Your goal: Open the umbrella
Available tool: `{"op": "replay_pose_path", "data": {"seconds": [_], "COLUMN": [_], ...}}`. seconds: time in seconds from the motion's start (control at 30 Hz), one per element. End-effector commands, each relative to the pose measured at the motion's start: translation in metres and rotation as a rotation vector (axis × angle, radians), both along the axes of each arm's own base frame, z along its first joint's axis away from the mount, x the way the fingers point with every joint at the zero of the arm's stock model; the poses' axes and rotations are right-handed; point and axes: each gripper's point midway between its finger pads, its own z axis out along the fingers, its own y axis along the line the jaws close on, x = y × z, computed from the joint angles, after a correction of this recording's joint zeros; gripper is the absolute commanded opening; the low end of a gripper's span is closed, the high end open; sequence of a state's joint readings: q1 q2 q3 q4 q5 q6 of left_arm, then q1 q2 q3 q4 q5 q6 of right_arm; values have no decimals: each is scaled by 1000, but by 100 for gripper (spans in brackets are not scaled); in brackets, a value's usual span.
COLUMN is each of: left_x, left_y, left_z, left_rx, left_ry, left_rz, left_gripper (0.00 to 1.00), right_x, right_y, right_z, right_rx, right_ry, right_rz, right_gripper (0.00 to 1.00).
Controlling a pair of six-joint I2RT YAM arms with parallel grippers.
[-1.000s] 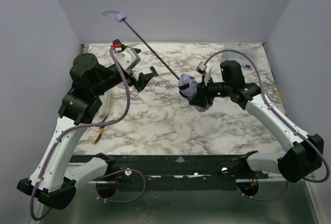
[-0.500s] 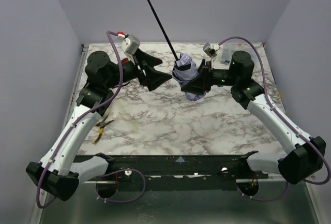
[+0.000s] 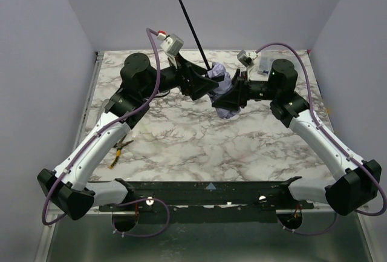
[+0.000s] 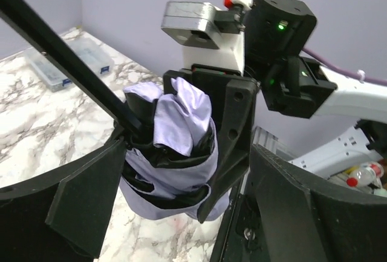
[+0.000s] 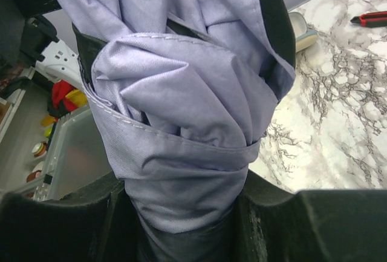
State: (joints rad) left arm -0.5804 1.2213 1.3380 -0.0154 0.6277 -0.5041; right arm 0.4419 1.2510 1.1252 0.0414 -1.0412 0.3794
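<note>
The folded umbrella [image 3: 218, 71] is a bundle of pale lavender fabric with black lining, held above the marble table [image 3: 181, 141]. Its thin black shaft [image 3: 187, 20] slants up and out of the top of the view; the handle is out of view. My right gripper [image 3: 228, 97] is shut on the lower part of the bundle [image 5: 181, 104], with a finger on each side of the fabric [image 5: 181, 213]. My left gripper [image 3: 208, 83] is open, its fingers [image 4: 84, 201] on either side of the bundle [image 4: 175, 123], with gaps between them and it. The shaft [image 4: 60, 56] passes upper left.
Yellow-handled pliers [image 3: 118, 152] lie near the table's left edge. A clear plastic box [image 3: 263, 62] sits at the back right, also in the left wrist view [image 4: 72, 62]. A red-handled tool [image 5: 369, 17] and a pale cup [image 5: 299, 29] lie on the marble. Grey walls surround the table.
My right arm tipped the umbrella so its shaft points up out of view. My left arm swung right, bringing its open gripper to the bundle.
</note>
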Motion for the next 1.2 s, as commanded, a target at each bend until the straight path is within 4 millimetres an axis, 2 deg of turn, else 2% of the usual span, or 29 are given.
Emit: {"op": "replay_pose_path", "data": {"seconds": [0.0, 0.07, 0.17, 0.23, 0.3, 0.37, 0.5, 0.6, 0.67, 0.7, 0.93, 1.03, 1.17], "left_x": [20, 30, 32, 30, 22, 13, 5, 6, 9, 11, 32, 41, 45], "left_y": [-6, -2, -1, -4, -10, -12, -10, -4, 1, 4, 19, 20, 15], "left_z": [-13, -25, -30, -28, -22, -14, -8, -12, -14, -14, -24, -33, -30], "left_rx": [35, 48, 61, 53, 30, 5, -9, 11, 22, 29, 80, 100, 90], "left_ry": [90, 135, 138, 135, 121, 88, 58, 67, 80, 85, 163, 222, 269], "left_rz": [119, 180, 199, 177, 118, 68, 44, 81, 115, 138, 311, 378, 396], "left_gripper": [81, 81, 82, 74, 59, 36, 1, 0, 0, 0, 0, 0, 0], "right_x": [-12, -7, -6, -12, -16, -18, -21, -18, -8, -3, 34, 38, 39], "right_y": [2, 1, 0, 1, 2, 2, 2, 0, -3, -5, -17, -13, -3], "right_z": [28, 29, 26, 25, 23, 22, 21, 21, 17, 18, 37, 31, 18], "right_rx": [39, 33, 30, 38, 46, 47, 42, 22, -20, -42, -108, -124, -160], "right_ry": [-133, -151, -156, -138, -124, -108, -65, -56, -56, -69, -239, -229, -231], "right_rz": [32, -11, -25, 11, 34, 52, 55, 26, -35, -67, -264, -253, -248], "right_gripper": [11, 8, 4, 3, 4, 10, 32, 60, 78, 82, 86, 85, 85]}}
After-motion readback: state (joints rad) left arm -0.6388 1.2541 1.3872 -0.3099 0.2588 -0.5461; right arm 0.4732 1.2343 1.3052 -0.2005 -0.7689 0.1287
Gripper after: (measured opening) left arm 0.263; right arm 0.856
